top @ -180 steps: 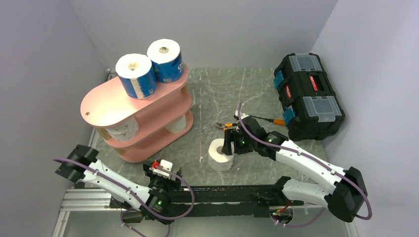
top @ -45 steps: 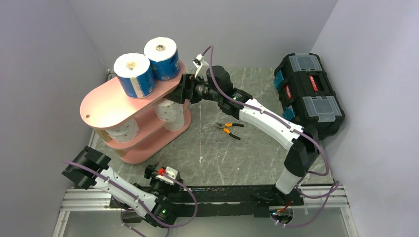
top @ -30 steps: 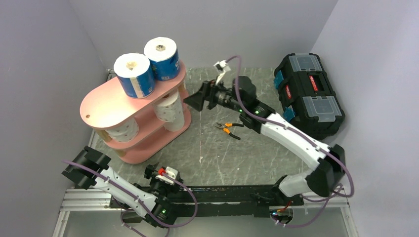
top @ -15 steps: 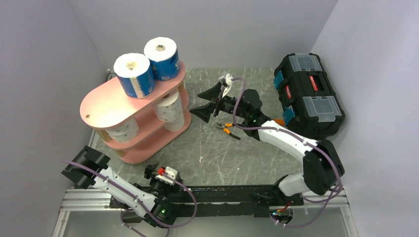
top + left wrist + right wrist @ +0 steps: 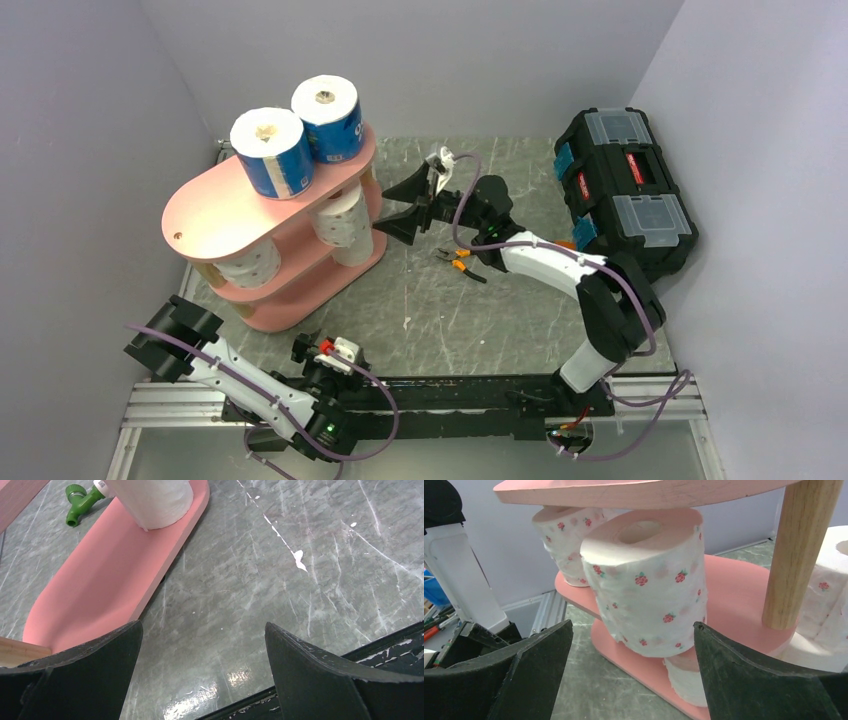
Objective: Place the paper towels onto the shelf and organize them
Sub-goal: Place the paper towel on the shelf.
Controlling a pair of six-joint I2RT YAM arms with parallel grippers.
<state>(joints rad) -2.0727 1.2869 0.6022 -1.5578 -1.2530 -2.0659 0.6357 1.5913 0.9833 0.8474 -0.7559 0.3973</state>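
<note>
The pink shelf (image 5: 215,205) stands at the back left. Two blue-wrapped paper towels (image 5: 275,150) (image 5: 332,115) stand on its top board. A speckled roll (image 5: 343,218) sits at the right end of the middle tier, another (image 5: 250,262) at the left end, and a white roll (image 5: 358,250) on the bottom board. My right gripper (image 5: 392,207) hangs open just right of the shelf, empty, facing the speckled roll (image 5: 646,580), which stands apart from its fingers. My left gripper (image 5: 330,345) is open and empty low by the near edge, over the tabletop beside the bottom board (image 5: 100,580).
A black toolbox (image 5: 625,190) stands at the back right. Orange-handled pliers (image 5: 462,262) lie on the grey table under my right arm. A wooden post (image 5: 796,550) rises right of the speckled roll. A green object (image 5: 80,505) lies behind the shelf's bottom board.
The roll that stood on the table now sits on the middle tier. My right gripper has let it go, backed off to the right, and eased slightly toward the shelf again.
</note>
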